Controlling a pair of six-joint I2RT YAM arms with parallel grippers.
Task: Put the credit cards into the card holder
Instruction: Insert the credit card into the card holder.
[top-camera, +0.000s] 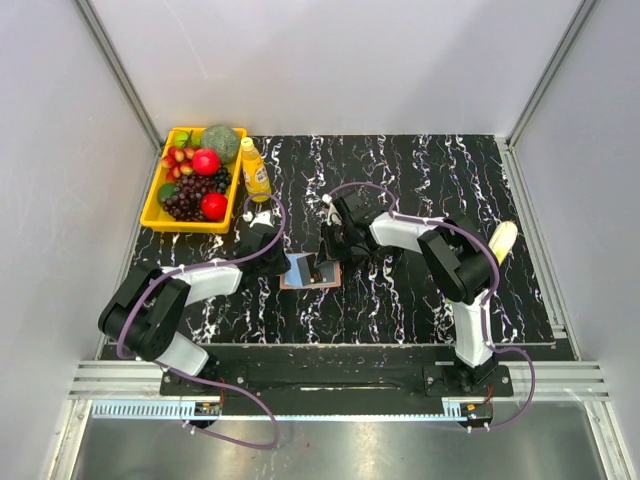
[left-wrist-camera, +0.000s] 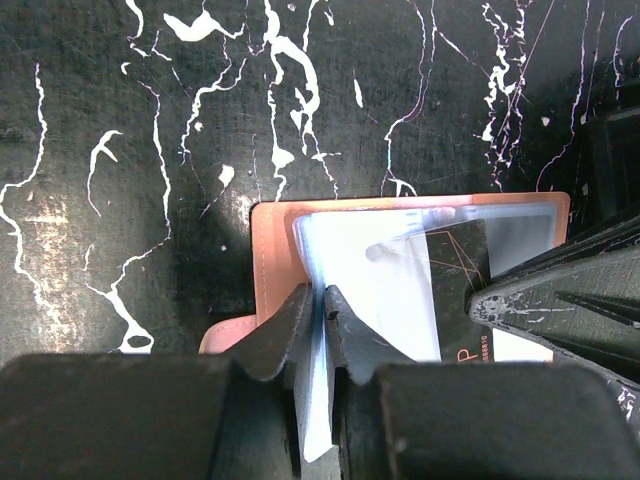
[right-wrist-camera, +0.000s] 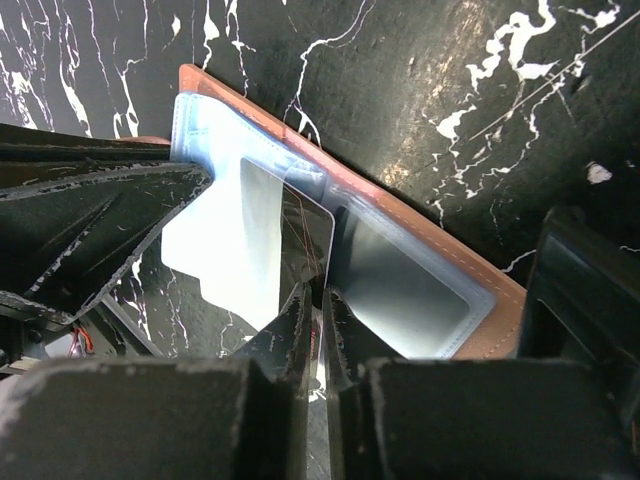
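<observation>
The tan-brown card holder (top-camera: 300, 272) lies open on the black marbled table, between the two grippers. My left gripper (left-wrist-camera: 322, 300) is shut on the edge of the holder's pale bluish clear sleeve (left-wrist-camera: 370, 270) and holds that page raised off the brown cover (left-wrist-camera: 275, 250). My right gripper (right-wrist-camera: 318, 295) is shut on the near end of a dark glossy credit card (right-wrist-camera: 300, 235). The card's far end sits against the lifted sleeve (right-wrist-camera: 220, 240), above the holder's brown edge (right-wrist-camera: 470, 262). In the left wrist view the card (left-wrist-camera: 455, 270) lies beside the right fingers (left-wrist-camera: 560, 290).
A yellow tray (top-camera: 152, 212) of fruit stands at the back left, with a yellow bottle (top-camera: 255, 170) next to it. A banana (top-camera: 502, 240) lies at the right, behind the right arm. White walls close in three sides.
</observation>
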